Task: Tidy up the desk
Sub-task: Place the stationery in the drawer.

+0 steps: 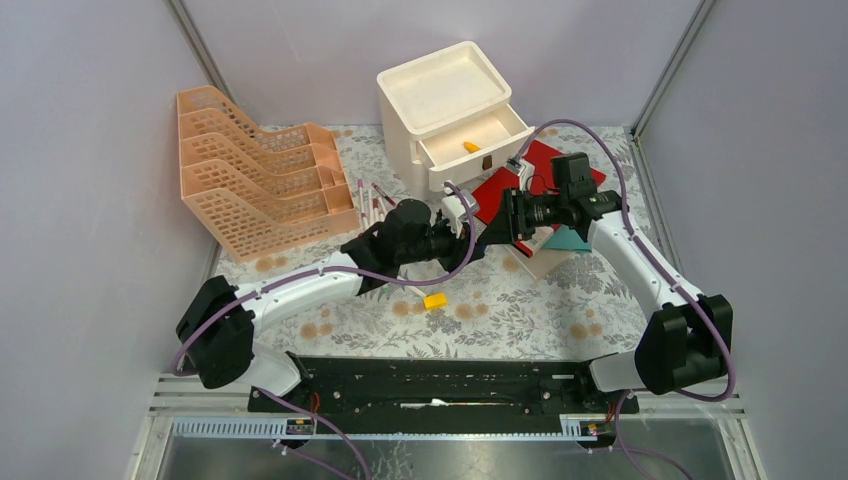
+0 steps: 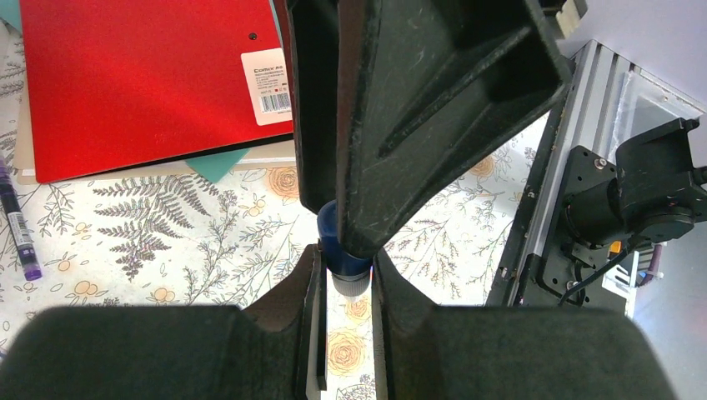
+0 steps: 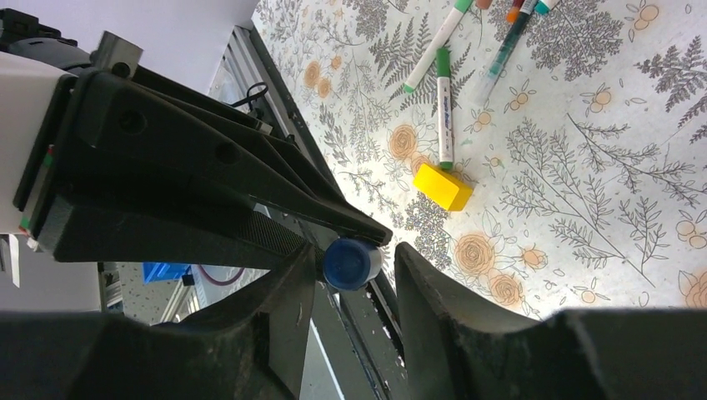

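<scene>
The desk [image 1: 520,310] is covered in fern-and-flower cloth. My two grippers meet tip to tip above its middle. My left gripper [image 2: 346,271] is shut on a blue marker [image 2: 340,243], whose grey end shows between the fingers. My right gripper [image 3: 354,260] is open around the marker's blue cap [image 3: 348,263]; one finger touches the cap and the other stands apart from it. In the top view the left gripper [image 1: 478,234] and right gripper [image 1: 498,226] hide the marker.
A peach file rack [image 1: 260,175] stands back left with pens [image 1: 372,205] beside it. A white drawer unit [image 1: 450,100] has its drawer open. A red folder [image 1: 520,180] lies on other sheets. A yellow block [image 1: 435,299] and loose markers [image 3: 444,108] lie on the cloth.
</scene>
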### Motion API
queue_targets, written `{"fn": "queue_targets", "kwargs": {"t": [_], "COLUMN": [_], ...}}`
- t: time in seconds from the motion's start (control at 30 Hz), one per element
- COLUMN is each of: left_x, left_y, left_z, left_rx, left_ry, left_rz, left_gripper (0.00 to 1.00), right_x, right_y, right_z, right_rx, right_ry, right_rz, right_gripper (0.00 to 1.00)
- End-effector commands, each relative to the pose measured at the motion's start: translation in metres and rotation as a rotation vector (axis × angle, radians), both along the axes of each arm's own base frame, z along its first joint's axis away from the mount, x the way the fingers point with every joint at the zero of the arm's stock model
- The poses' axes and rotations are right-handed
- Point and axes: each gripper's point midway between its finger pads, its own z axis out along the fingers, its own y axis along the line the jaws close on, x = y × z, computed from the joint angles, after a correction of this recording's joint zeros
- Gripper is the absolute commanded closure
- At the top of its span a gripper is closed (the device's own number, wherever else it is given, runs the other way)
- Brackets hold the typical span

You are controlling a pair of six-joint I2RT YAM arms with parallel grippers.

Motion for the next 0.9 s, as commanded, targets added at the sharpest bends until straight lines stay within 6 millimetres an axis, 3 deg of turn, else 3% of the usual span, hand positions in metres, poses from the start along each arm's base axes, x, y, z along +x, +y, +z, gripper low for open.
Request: {"fn": "queue_targets", "kwargs": {"t": [0.0, 0.27, 0.43, 0.53, 0.6, 0.73, 0.87], "left_x": [0.009, 0.013, 0.015, 0.017, 0.018, 0.021, 0.036], "left_y": [-0.009, -0.009, -0.008, -0.006, -0.004, 0.005, 0.032], "left_z": [0.037, 0.04, 0.041, 0.044, 0.046, 0.05, 0.052], "left_rx": [-0.079, -0.081, -0.086, -0.101, -0.118, -0.149, -0.185], "left_ry": [-0.092, -0.096, -0.093, -0.089, -0.086, -0.089, -0.046], "left_rz": [0.011, 0.03, 0.048, 0.069, 0.09, 0.139, 0.224], "left_gripper": [1.0, 1.0, 0.95, 0.79, 0.62, 0.3, 0.06], "right_x": [-0.005, -0.017, -0.013, -0.011, -0.01, -0.007, 0.01], "right_y": [0.006, 0.014, 0.017, 0.016, 0.015, 0.013, 0.008], "right_z": [-0.003, -0.01, -0.007, -0.002, 0.0, 0.005, 0.014], "right_rx": [0.014, 0.002, 0.008, 0.005, -0.005, -0.03, -0.1], "right_ry": [0.001, 0.003, -0.008, -0.041, -0.067, -0.125, -0.229], "right_rz": [0.021, 0.064, 0.076, 0.088, 0.099, 0.129, 0.151], "right_gripper": [0.54, 0.56, 0.85, 0.96, 1.0, 1.0, 1.0]}}
